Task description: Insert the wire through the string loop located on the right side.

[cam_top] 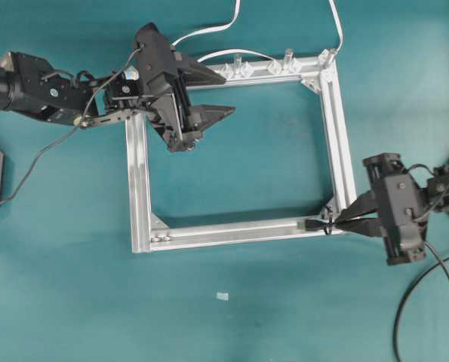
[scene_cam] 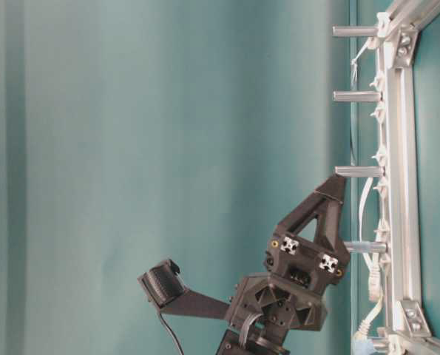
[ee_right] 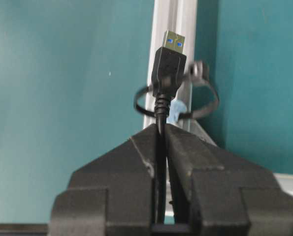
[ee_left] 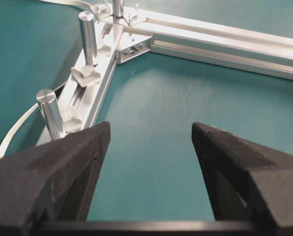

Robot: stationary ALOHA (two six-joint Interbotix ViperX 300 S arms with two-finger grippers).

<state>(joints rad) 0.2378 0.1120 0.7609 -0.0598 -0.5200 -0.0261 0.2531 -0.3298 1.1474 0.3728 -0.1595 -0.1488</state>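
The wire (ee_right: 160, 110) is a thin black cable ending in a black-and-silver plug (ee_right: 170, 59). My right gripper (ee_right: 161, 130) is shut on it just behind the plug. The string loop (ee_right: 138, 105), a dark ring with a light-blue mark (ee_right: 176, 112), hangs on the silver frame (ee_right: 175, 19). The wire crosses the loop's opening and the plug lies over its far edge. From overhead, the right gripper (cam_top: 337, 222) holds the plug (cam_top: 312, 224) at the frame's lower right corner. My left gripper (cam_top: 230, 95) is open and empty over the frame's upper left, with teal mat between its fingers (ee_left: 87, 152).
Clear plastic clips (cam_top: 247, 69) and upright metal posts (ee_left: 50, 110) line the frame's top bar. White cables (cam_top: 209, 34) run off the back edge. A small white scrap (cam_top: 222, 296) lies on the mat in front of the frame.
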